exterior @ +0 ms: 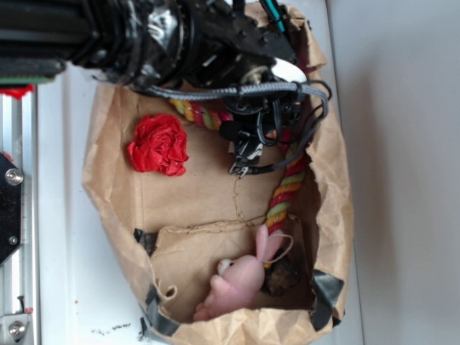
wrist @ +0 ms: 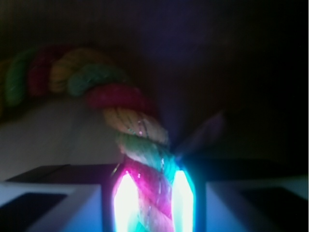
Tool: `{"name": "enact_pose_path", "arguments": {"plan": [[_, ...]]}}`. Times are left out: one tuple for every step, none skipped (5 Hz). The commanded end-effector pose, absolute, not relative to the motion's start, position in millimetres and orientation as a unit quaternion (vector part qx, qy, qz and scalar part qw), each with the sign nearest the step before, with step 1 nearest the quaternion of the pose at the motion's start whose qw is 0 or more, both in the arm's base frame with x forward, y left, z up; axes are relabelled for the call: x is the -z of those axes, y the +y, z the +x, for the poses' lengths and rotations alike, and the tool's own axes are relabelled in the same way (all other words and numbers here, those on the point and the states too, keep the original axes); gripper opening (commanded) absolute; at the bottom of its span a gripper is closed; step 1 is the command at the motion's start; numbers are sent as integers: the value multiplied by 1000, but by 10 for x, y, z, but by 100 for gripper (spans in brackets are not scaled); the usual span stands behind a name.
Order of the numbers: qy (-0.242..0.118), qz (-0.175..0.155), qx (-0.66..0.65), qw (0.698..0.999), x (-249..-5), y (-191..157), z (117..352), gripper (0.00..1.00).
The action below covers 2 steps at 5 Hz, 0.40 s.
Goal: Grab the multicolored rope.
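Two glowing fingers (wrist: 181, 200) sat nearly closed on the multicolored rope (wrist: 140, 188), which ran up between them, pads touching either side. It looked soft, light and compressible, its twisted strands giving good purchase; mid-length between the twists seemed the sound hold. Beyond the fingers the rope curved away left inside the paper bag (exterior: 115, 201), the pink rabbit (exterior: 244, 277) farther off
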State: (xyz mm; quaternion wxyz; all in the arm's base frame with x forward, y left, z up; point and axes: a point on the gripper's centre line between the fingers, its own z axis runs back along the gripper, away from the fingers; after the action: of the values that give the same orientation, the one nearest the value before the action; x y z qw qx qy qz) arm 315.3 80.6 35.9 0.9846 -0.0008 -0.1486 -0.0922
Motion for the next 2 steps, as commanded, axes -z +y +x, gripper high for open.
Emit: {"name": "enact_pose_path", "arguments": {"plan": [[-162, -57, 101, 980, -1144, 842, 3060, 0], [-169, -64, 98, 979, -1351, 761, 2961, 0]]}}
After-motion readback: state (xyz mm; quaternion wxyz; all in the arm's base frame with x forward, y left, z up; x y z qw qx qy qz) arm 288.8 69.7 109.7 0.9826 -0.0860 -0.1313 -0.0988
